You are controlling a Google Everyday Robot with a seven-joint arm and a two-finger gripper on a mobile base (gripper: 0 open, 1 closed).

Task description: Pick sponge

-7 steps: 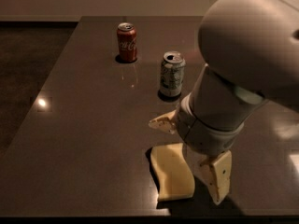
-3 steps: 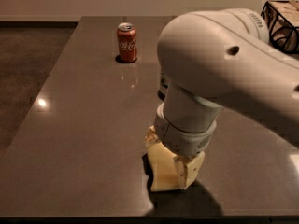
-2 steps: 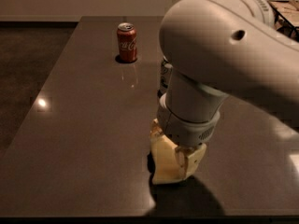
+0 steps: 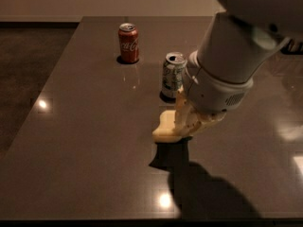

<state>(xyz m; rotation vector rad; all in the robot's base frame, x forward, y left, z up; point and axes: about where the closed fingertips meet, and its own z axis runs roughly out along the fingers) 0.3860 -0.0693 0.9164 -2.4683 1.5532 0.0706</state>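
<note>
The pale yellow sponge (image 4: 165, 126) hangs above the dark table (image 4: 85, 126), tilted, with its shadow on the surface below it. My gripper (image 4: 185, 121) is shut on the sponge's right part; its cream fingers (image 4: 182, 110) clamp it from both sides. The white arm comes down from the upper right and hides part of the sponge.
A red cola can (image 4: 129, 42) stands upright at the back of the table. A green-and-white can (image 4: 173, 74) stands upright just behind the gripper. The table's left edge borders a dark floor, and its front edge runs along the bottom.
The gripper closed on the sponge on the table and has lifted it up and back toward the green-and-white can. The arm has risen and moved back.
</note>
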